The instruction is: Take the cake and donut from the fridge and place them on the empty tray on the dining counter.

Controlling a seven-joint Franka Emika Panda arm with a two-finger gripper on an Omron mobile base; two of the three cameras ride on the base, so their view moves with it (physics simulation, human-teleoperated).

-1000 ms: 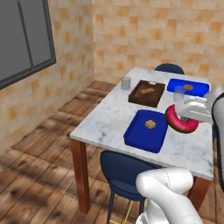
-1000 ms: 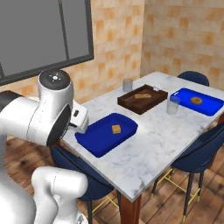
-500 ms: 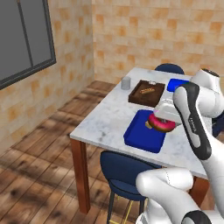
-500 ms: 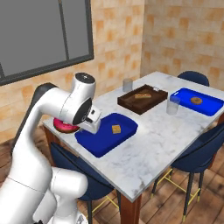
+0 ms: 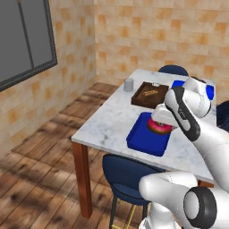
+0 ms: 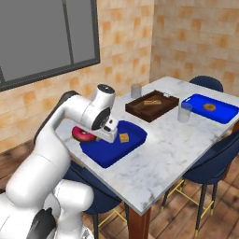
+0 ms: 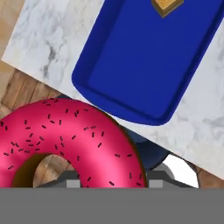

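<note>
Plainly, donut (image 7: 70, 140) in claw (image 6: 88, 136) grip; above blue tray (image 7: 144, 65) edge

Cake (image 6: 124, 137) in empty tray (image 6: 105, 156) on dining counter (image 6: 158, 140) — donut (image 6: 83, 135) above tray's near end, in pincer (image 7: 109, 181)

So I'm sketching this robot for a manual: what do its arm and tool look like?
The arm is glossy white, built of thick rounded tube segments with bulbous elbows. Dark grey rings mark the joints, and a round dark cap sits on top of the wrist. The tool is a blocky white box. No cables are visible.
</note>
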